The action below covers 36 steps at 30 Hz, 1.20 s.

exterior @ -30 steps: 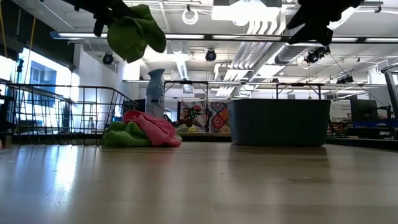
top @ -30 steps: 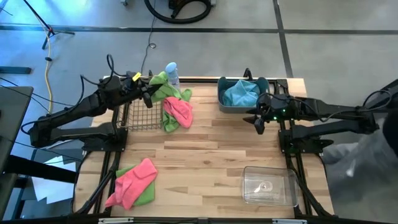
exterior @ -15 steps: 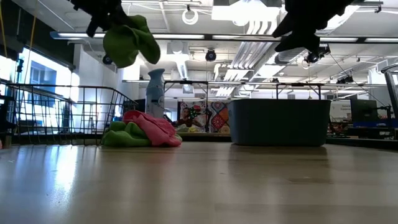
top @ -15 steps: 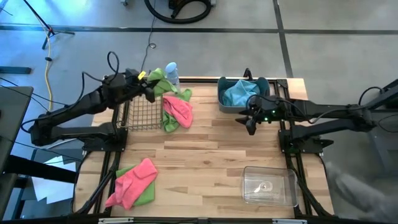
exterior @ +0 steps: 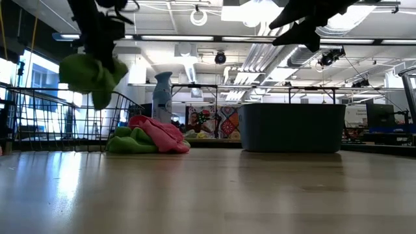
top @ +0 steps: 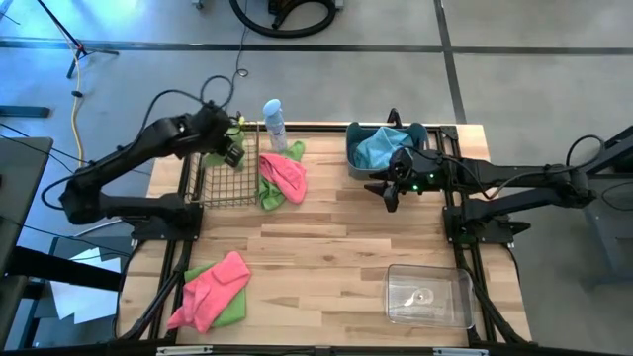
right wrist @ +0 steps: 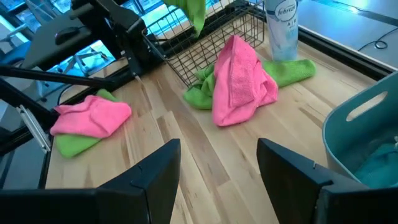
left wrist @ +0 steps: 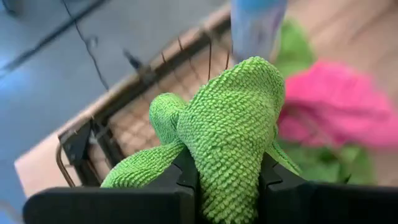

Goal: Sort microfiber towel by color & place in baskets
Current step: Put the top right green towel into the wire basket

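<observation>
Swinging leftward over the last second, the left pincer [top: 233, 148] has carried its green towel [exterior: 89, 73] from beside the spray bottle [top: 274, 122] to a spot above the black wire basket [top: 222, 178], and the cloth now hangs lower in the low view than before. Its fingers are clamped on the green towel, which bulges out between them in the left wrist view. Meanwhile the right pincer [top: 388, 192] has slid left, off the grey-blue tub [top: 352, 156], and now hovers over bare surface [top: 336, 247] just in front of the tub; its fingers stand apart with nothing between them.

A light teal-blue towel [top: 381, 148] lies in the tub. Just right of the wire basket, a pink towel [top: 284, 176] is heaped over another green cloth [top: 268, 194], touching the basket's side as far as the overhead view lets one judge. At the near left corner of the surface lies a second pink towel [top: 213, 285] on top of a green one [top: 231, 310]. At the near right sits the clear plastic box [top: 428, 294]; whether it holds anything is hard to tell.
</observation>
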Each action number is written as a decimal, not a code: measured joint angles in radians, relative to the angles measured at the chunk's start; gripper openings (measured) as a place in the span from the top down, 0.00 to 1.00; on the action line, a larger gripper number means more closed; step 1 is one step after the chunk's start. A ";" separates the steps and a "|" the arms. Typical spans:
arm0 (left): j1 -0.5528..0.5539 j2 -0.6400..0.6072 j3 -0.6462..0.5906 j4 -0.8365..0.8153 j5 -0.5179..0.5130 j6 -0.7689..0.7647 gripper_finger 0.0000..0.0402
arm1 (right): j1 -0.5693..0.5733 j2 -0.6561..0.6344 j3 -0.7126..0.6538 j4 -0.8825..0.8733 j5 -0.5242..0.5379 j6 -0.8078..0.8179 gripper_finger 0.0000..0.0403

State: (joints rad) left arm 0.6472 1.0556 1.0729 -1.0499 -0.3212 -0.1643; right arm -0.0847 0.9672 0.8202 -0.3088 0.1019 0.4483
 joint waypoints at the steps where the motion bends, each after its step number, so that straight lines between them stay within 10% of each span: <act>1: 0.013 0.023 0.000 -0.015 0.003 0.024 0.88 | 0.000 0.000 0.000 0.000 0.000 0.000 0.48; 17: 0.102 0.358 0.000 -0.022 0.067 0.292 0.65 | 0.000 0.000 0.000 0.000 0.009 0.045 0.48; 36: 0.120 0.272 0.000 -0.038 0.090 0.324 0.33 | 0.000 0.000 0.000 0.052 0.090 0.045 0.48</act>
State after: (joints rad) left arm 0.7676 1.3278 1.0733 -1.0879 -0.2314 0.1600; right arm -0.0845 0.9672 0.8204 -0.2568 0.1917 0.4934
